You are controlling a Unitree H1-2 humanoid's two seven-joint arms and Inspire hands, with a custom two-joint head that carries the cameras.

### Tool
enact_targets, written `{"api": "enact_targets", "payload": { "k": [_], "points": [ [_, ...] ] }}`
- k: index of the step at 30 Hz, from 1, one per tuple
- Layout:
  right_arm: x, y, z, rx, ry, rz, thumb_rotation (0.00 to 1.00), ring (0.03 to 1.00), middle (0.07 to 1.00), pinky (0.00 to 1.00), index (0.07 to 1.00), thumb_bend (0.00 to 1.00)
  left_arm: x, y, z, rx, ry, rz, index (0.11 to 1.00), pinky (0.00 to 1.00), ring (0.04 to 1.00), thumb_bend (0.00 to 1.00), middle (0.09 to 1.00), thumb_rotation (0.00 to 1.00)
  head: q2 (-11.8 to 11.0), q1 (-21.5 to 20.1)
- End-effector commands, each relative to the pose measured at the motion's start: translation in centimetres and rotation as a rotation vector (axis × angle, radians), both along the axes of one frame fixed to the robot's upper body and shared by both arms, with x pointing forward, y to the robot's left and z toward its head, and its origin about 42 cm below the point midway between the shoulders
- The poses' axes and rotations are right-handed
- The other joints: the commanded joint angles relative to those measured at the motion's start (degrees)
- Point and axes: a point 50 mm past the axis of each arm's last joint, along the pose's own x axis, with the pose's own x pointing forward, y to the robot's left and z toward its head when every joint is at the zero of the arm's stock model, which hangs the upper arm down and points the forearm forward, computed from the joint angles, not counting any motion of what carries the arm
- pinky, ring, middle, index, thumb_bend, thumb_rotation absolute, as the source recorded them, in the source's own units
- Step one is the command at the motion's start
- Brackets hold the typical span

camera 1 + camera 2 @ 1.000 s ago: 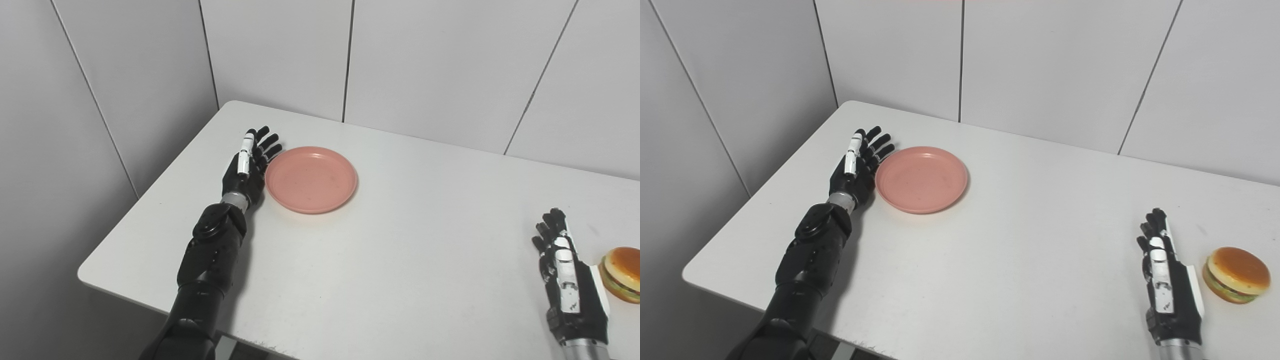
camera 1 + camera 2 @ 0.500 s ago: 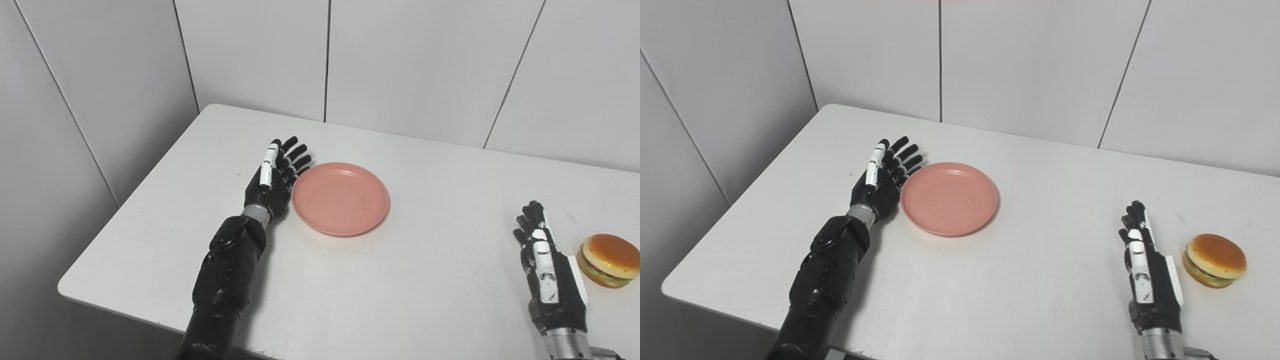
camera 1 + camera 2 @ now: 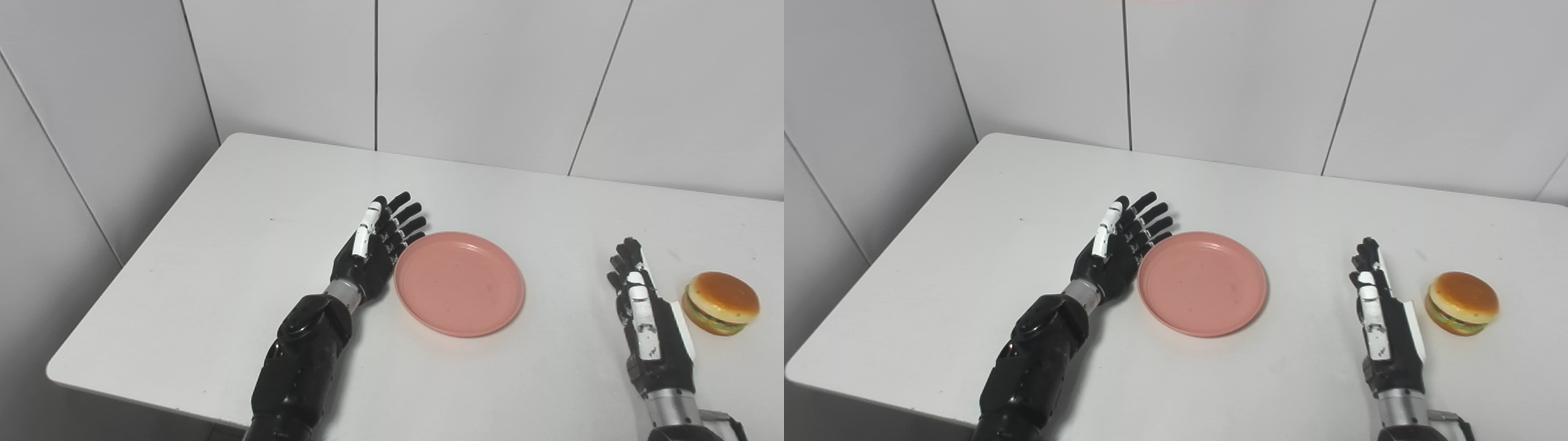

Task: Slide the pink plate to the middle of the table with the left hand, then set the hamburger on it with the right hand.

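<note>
The pink plate (image 3: 459, 283) lies empty on the white table (image 3: 233, 257), near its middle. My left hand (image 3: 375, 257) stands on edge against the plate's left rim, open, with its fingers stretched toward the wall and its palm facing the plate. The hamburger (image 3: 721, 303) sits at the right side of the table. My right hand (image 3: 648, 321) stands open just left of the hamburger, a small gap apart from it, holding nothing.
Grey wall panels (image 3: 478, 73) close off the far side and the left of the table. The table's near edge (image 3: 153, 395) runs under my left forearm (image 3: 303, 361). Bare tabletop lies between the plate and my right hand.
My left hand has pushed the plate to the right and nearer across the table. The camera has also swung right. The right hand and hamburger have kept their places.
</note>
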Motion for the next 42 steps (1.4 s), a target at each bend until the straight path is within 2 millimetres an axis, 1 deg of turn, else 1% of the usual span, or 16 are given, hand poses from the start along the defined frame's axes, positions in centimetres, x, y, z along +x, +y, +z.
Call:
{"api": "enact_targets", "payload": {
  "k": [1,4,9,11,15,21,25,26,29,30,32,33,34,37,40,42],
  "points": [
    [-1.2,0.9,-2.0,0.031,0.071,-0.005,1.0,1.0,1.0,1.0,1.0,0.28,-1.0,-0.9,-1.0,0.004,0.074,-0.053,0.882,0.87,0.88,0.34,0.889,1.0,0.12,-0.68],
    [-1.2,1.2,-1.8,0.029,0.073,-0.012,1.0,1.0,1.0,1.0,1.0,0.29,-1.6,-1.5,-1.0,-0.002,0.071,-0.087,0.888,0.88,0.89,0.35,0.895,1.0,0.38,-2.06],
    [-1.2,1.4,-1.9,0.028,0.072,-0.014,1.0,1.0,1.0,1.0,1.0,0.3,-2.2,-1.8,-1.1,-0.002,0.076,-0.104,0.89,0.87,0.884,0.35,0.892,1.0,0.55,-4.15],
    [-1.2,1.5,-1.9,0.031,0.07,-0.016,1.0,1.0,1.0,1.0,1.0,0.3,-2.4,-1.8,-1.2,0.0,0.075,-0.107,0.891,0.87,0.881,0.35,0.89,1.0,0.58,-4.83],
    [-1.2,1.8,-1.7,0.045,0.073,-0.026,1.0,0.998,1.0,1.0,1.0,0.26,-2.7,-1.8,-1.3,0.003,0.074,-0.111,0.886,0.88,0.879,0.36,0.884,1.0,0.53,-6.07],
    [-1.0,1.7,-1.4,0.054,0.07,-0.035,1.0,0.995,1.0,1.0,1.0,0.26,-2.7,-1.6,-1.2,-0.002,0.076,-0.113,0.898,0.89,0.893,0.35,0.901,1.0,0.4,-8.28],
    [-1.0,1.5,-0.7,0.036,0.055,-0.037,1.0,0.995,0.998,1.0,1.0,0.25,-2.7,-1.4,-1.3,-0.01,0.077,-0.111,0.901,0.88,0.894,0.35,0.906,1.0,-0.16,-11.58],
    [-1.1,1.4,-0.4,0.035,0.049,-0.039,1.0,0.991,0.996,1.0,1.0,0.26,-2.7,-1.3,-1.4,-0.014,0.079,-0.109,0.901,0.88,0.893,0.35,0.906,1.0,-0.27,-12.2],
    [-1.0,1.1,0.9,0.029,0.01,-0.044,1.0,0.976,0.984,0.99,0.994,0.28,-2.8,-1.0,-1.4,-0.029,0.084,-0.107,0.908,0.88,0.902,0.35,0.914,1.0,-0.81,-14.86],
    [-0.9,1.0,1.4,0.011,-0.008,-0.043,1.0,0.963,0.974,0.97,0.982,0.28,-2.8,-0.8,-1.5,-0.032,0.086,-0.105,0.913,0.89,0.907,0.34,0.917,1.0,-0.81,-14.86],
    [-0.8,0.7,2.3,-0.028,-0.047,-0.046,1.0,0.948,0.962,0.96,0.968,0.29,-2.9,-0.5,-1.5,-0.029,0.09,-0.101,0.918,0.9,0.912,0.34,0.923,1.0,-1.08,-16.37],
    [-0.7,0.6,2.9,-0.033,-0.064,-0.052,1.0,0.939,0.956,0.95,0.959,0.29,-2.9,-0.4,-1.6,-0.028,0.093,-0.099,0.92,0.9,0.915,0.34,0.926,1.0,-1.34,-17.83],
    [-0.7,0.5,3.6,-0.038,-0.078,-0.061,0.99,0.929,0.946,0.94,0.947,0.32,-2.9,-0.2,-1.7,-0.028,0.096,-0.096,0.92,0.91,0.918,0.34,0.928,1.0,-1.34,-17.83],
    [-0.5,0.0,5.9,-0.077,-0.126,-0.087,0.99,0.917,0.932,0.91,0.937,0.36,-2.9,0.3,-2.0,-0.047,0.106,-0.088,0.924,0.92,0.927,0.34,0.932,1.0,-2.21,-21.09],
    [-0.2,-0.8,8.4,-0.185,-0.205,-0.119,1.0,0.905,0.921,0.91,0.927,0.4,-2.9,0.8,-2.2,-0.053,0.104,-0.091,0.931,0.93,0.928,0.34,0.934,1.0,-2.81,-22.58],
    [-0.2,-1.4,10.1,-0.271,-0.249,-0.154,1.0,0.901,0.915,0.9,0.921,0.48,-2.9,1.1,-2.3,-0.053,0.104,-0.09,0.933,0.94,0.93,0.33,0.936,1.0,-3.2,-24.01]
  ]
}}
